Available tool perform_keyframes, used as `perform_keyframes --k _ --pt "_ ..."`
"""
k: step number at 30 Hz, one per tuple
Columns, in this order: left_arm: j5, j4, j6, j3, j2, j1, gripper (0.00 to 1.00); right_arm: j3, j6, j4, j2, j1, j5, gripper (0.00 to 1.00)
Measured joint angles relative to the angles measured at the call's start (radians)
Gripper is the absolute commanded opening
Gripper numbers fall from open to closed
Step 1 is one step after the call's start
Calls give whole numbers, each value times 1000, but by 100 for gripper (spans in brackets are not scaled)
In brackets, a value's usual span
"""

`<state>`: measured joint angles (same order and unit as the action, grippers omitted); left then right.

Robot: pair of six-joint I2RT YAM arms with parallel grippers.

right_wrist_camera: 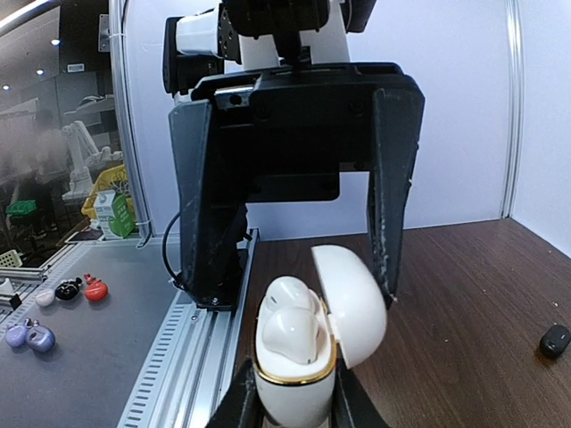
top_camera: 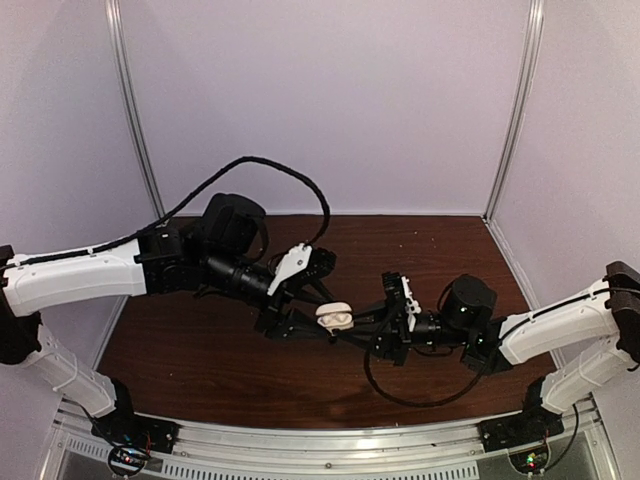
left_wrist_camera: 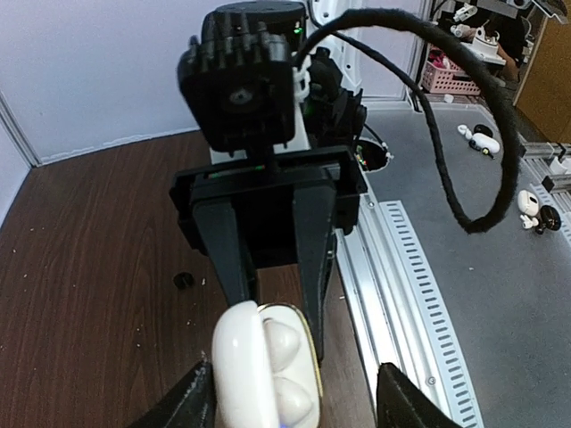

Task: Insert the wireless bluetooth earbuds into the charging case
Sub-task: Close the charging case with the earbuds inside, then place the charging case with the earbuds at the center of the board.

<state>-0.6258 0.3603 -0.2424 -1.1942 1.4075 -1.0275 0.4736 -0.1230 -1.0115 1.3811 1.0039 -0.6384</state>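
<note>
White earbuds (right_wrist_camera: 290,332), two of them, sit side by side in the seats of the charging case (right_wrist_camera: 294,392), and their rounded backs show above the gold rim of the case. The lid (right_wrist_camera: 352,308) of the case is swung open and stands up at one side of the body. The right gripper (right_wrist_camera: 293,408) is clamped on the lower body of the case. Its two black fingers (right_wrist_camera: 239,403) press on opposite sides of the white shell. In this way the case is held upright over the middle of the brown tabletop (top_camera: 200,340), and the top view shows it in the space between the two arms. The left gripper (left_wrist_camera: 294,401) faces the right one from the other side, and its jaws are well apart. They stand on both sides of the case and hold nothing. In the right wrist view one finger of the left gripper is just beside the edge of the open lid; whether it really touches the lid, I cannot tell. In the left wrist view the lid is nearer to one finger than to the other, and there is a clear gap on the side where the earbuds sit. One small black earbud (right_wrist_camera: 555,340) lies alone on the tabletop, well apart from the case and from both grippers.
</note>
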Motion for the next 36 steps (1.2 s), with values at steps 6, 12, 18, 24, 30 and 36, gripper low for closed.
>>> perform_keyframes --k 6,12,18,24,30,36 --pt "28 -13 -14 15 -5 -40 58 0 -5 5 -1 -5 -1 0" --pt "134 -51 -24 46 -57 -41 94 0 -50 -17 -1 -43 5 0" --pt "384 -272 106 149 -161 -29 98 0 -133 -21 -1 -164 50 0" --pt "569 -404 341 151 -151 113 98 62 -189 89 28 -304 74 1" --pt "637 -423 532 143 -82 291 98 175 -223 257 122 -438 83 2" --pt "651 -436 630 140 -2 388 98 349 -241 452 317 -526 89 5"
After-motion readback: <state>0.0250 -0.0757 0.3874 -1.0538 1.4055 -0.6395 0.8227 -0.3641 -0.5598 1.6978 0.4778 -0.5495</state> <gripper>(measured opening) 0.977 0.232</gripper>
